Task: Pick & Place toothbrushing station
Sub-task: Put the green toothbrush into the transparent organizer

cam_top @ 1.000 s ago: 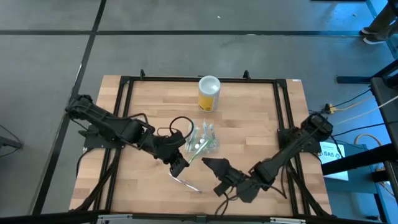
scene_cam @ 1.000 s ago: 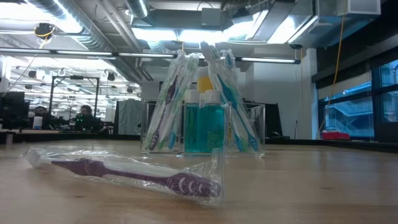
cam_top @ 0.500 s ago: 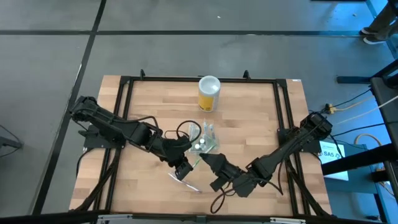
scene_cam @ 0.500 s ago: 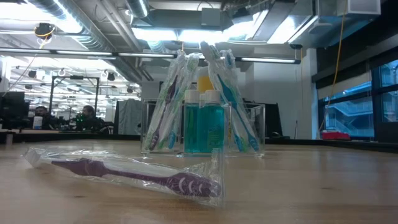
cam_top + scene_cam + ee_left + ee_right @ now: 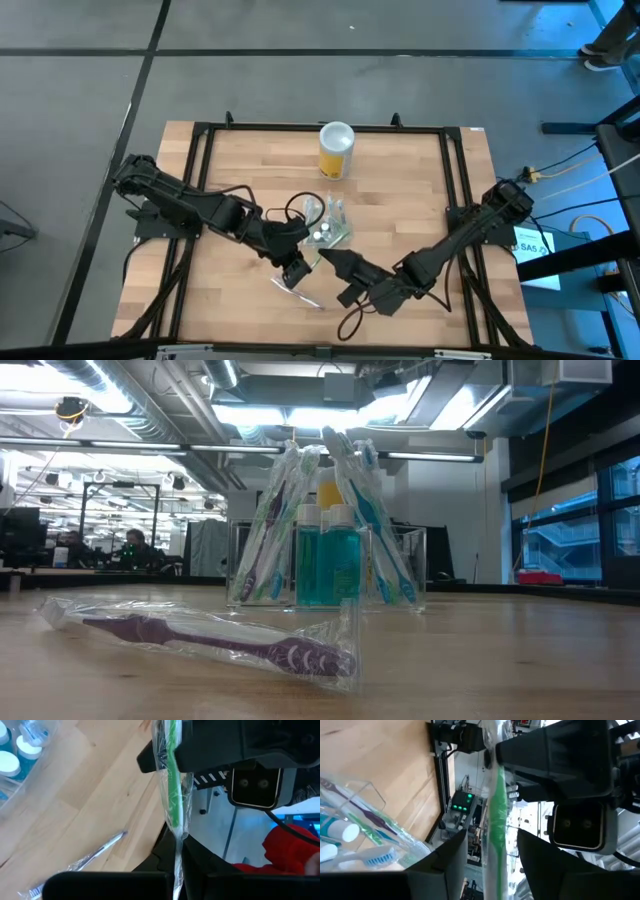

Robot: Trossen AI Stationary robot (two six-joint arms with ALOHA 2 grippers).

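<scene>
Toothbrushing station, a small clear plastic container [image 5: 327, 226] with straight see-through walls, stands near the middle of the pale butcher-block wooden bench [image 5: 400, 200]. In the low view it holds two teal-filled bottles with white caps [image 5: 328, 565] and several cellophane-wrapped toothbrushes leaning upright against each other [image 5: 370, 525]. A purple toothbrush in crinkled clear wrapping [image 5: 297, 292] lies flat on the bench nearer the front edge, apart from the container. A yellow cylindrical canister with a white lid [image 5: 336, 150] stands upright near the far edge.

Left gripper [image 5: 292, 270] is stretched high over the bench to just in front of the container, its fingers pressed together on a green toothbrush in a glossy clear sleeve [image 5: 172, 795]. Right gripper [image 5: 326, 257] reaches in from the opposite side, nose to nose with the left one, its dark fingers [image 5: 442, 865] parted on either side of the same sleeve without touching it.
</scene>
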